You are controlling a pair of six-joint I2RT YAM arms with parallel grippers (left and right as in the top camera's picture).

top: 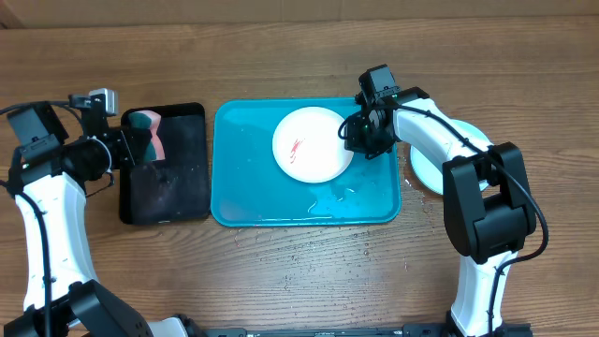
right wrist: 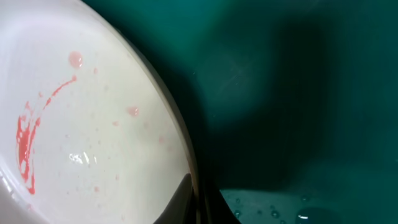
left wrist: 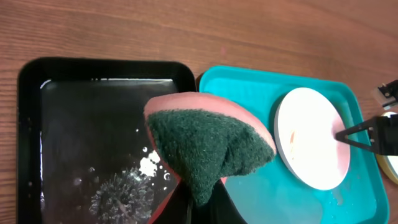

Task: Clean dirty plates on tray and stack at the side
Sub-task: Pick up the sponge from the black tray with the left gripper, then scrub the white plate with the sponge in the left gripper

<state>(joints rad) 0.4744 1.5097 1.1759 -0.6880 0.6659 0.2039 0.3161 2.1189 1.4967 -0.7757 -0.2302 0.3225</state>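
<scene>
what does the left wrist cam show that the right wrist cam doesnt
Only the left wrist: the green-faced sponge, the wet black tray and the wooden table. Only the right wrist: the pink droplets scattered near the red smear, seen close up. Both: the white plate and the turquoise tray.

- No lettering, label, brand mark, number or sign can be read in any of the three views.
</scene>
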